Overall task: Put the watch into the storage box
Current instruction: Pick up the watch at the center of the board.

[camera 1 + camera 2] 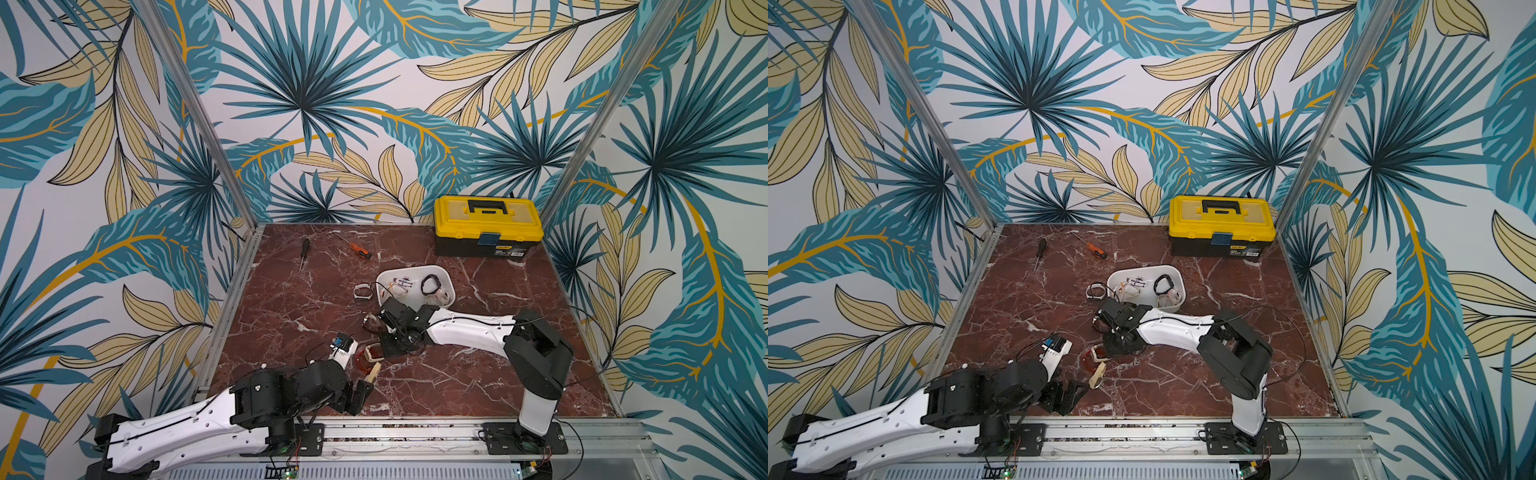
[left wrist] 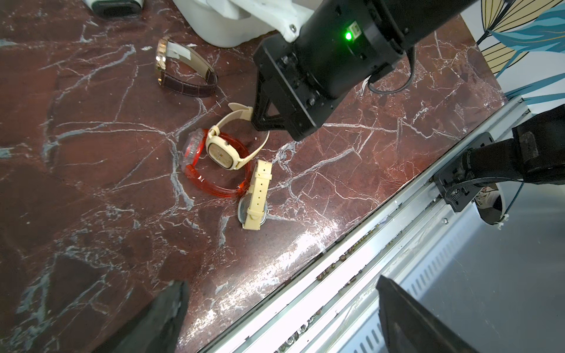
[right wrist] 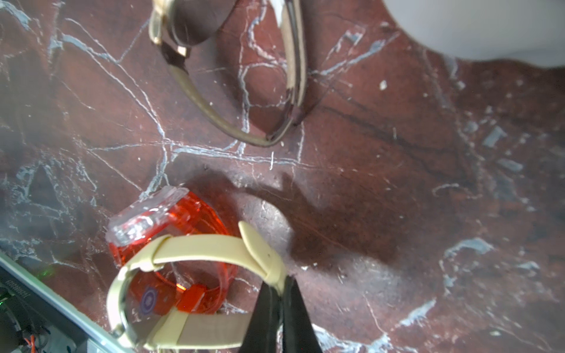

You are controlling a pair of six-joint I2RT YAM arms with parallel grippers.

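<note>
Hidden from above by its wrist, the right claw (image 3: 282, 287) is clamped on the cream watch (image 3: 195, 247) by its strap, over a red watch (image 3: 189, 214), storage box (image 1: 415, 269) just beyond; the left claw (image 2: 281, 282) is held spread wide, empty.

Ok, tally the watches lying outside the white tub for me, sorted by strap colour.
cream watches: 2 (the square-faced one is pinched at its strap by the right arm's fingers)
red translucent watch: 1
brown watch: 1
white watch: 1
Total: 5
</note>
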